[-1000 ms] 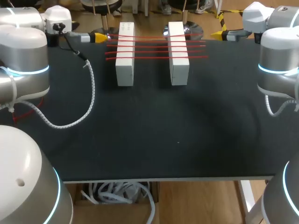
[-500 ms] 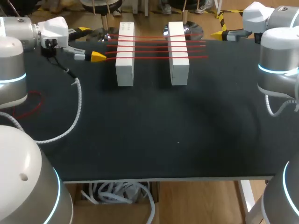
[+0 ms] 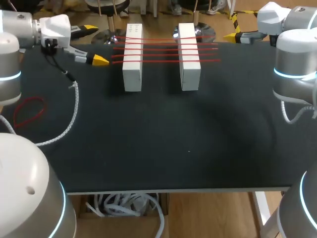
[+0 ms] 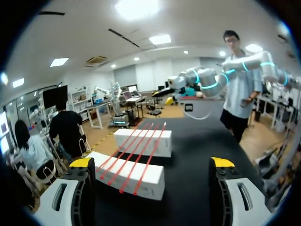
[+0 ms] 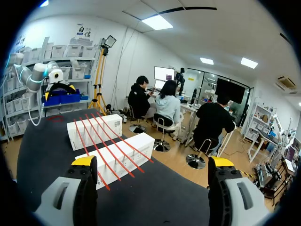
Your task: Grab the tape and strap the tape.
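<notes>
The black counter [image 3: 198, 148] carries two upright white blocks, one [image 3: 132, 75] left of the other [image 3: 190, 75], near its far edge. A red tape loop [image 3: 29, 110] lies flat by its left edge.

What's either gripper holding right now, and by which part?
Nothing. Both are open and empty: left gripper, right gripper. The red straps lie across the two white blocks, clear of both.

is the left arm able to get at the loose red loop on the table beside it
Probably yes: the red loop lies uncovered on the table, and the left end effector is open and empty. Its coiled cable hangs close by, so the reach may be cramped.
</notes>
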`<state>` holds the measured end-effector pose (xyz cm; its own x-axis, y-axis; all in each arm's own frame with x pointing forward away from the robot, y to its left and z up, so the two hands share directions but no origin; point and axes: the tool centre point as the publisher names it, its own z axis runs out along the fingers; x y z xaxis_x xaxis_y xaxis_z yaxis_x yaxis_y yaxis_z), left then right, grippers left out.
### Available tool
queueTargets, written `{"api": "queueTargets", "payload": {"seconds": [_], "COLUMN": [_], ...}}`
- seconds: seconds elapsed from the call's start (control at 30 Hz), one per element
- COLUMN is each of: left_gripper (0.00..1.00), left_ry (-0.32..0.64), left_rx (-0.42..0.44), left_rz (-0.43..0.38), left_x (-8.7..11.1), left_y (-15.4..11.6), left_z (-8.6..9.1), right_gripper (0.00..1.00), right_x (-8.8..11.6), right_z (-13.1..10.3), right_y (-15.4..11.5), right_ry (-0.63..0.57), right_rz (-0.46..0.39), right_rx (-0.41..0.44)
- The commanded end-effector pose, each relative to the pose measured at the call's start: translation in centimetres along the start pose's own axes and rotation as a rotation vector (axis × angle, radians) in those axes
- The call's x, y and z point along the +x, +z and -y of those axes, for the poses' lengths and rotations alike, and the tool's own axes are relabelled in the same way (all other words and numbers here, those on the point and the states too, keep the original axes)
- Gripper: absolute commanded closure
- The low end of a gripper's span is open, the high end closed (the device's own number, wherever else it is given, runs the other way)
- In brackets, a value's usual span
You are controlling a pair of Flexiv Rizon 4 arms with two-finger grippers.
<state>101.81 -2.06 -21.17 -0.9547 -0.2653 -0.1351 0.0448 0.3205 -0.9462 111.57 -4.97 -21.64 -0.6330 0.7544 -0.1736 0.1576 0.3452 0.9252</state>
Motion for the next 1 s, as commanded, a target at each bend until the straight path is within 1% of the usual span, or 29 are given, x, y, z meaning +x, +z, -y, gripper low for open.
{"api": "queueTargets", "payload": {"seconds": [0.03,0.07,0.1,0.23,0.3,0.53,0.57,0.6,0.63,0.67,0.73,0.8,0.9,0.93,1.0], "left_gripper": [0.0,0.0,0.0,0.0,0.0,0.0,0.11,0.37,0.51,0.54,0.56,0.62,0.6,0.58,0.62], "left_ry": [0.049,0.068,0.066,0.106,0.11,0.11,0.11,0.11,0.106,0.105,0.103,0.098,0.097,0.095,0.088], "left_rx": [0.014,0.015,0.02,0.039,0.044,0.076,0.078,0.081,0.087,0.09,0.095,0.1,0.106,0.111,0.114], "left_rz": [-0.098,-0.112,-0.127,-0.153,-0.167,-0.175,-0.175,-0.176,-0.18,-0.179,-0.178,-0.182,-0.18,-0.178,-0.179], "left_x": [-2.2,-2.3,-2.5,-2.9,-3.0,-2.8,-2.7,-2.7,-2.6,-2.5,-2.4,-2.2,-1.9,-1.7,-1.5], "left_y": [0.9,1.1,1.3,2.1,2.5,3.8,4.0,4.2,4.4,4.5,4.9,5.2,5.5,5.7,5.9], "left_z": [-0.2,-0.3,-0.4,-1.2,-1.5,-2.7,-2.8,-2.9,-2.9,-3.1,-3.2,-3.4,-3.5,-3.6,-3.9], "right_gripper": [0.0,0.0,0.0,0.0,0.0,0.0,0.0,0.0,0.0,0.0,0.0,0.0,0.0,0.0,0.0], "right_x": [0.0,0.0,0.0,0.0,0.0,0.0,0.0,0.0,0.0,0.0,0.0,0.0,0.0,0.0,0.0], "right_z": [0.0,0.0,0.0,0.0,0.0,0.0,0.0,0.0,0.0,0.0,0.0,0.0,0.0,0.0,0.0], "right_y": [-0.1,-0.1,-0.1,-0.1,-0.1,-0.1,-0.1,-0.1,-0.1,-0.1,-0.1,-0.1,-0.1,-0.1,-0.1], "right_ry": [0.0,0.0,0.0,0.0,0.0,0.0,0.0,0.0,0.0,0.0,0.0,0.0,0.0,0.0,0.0], "right_rz": [0.0,0.0,0.0,0.0,0.0,0.0,0.0,0.0,0.0,0.0,0.0,0.0,0.0,0.0,0.0], "right_rx": [0.0,0.0,0.0,0.0,0.0,0.0,0.0,0.0,0.0,0.0,0.0,0.0,0.0,0.0,0.0]}}
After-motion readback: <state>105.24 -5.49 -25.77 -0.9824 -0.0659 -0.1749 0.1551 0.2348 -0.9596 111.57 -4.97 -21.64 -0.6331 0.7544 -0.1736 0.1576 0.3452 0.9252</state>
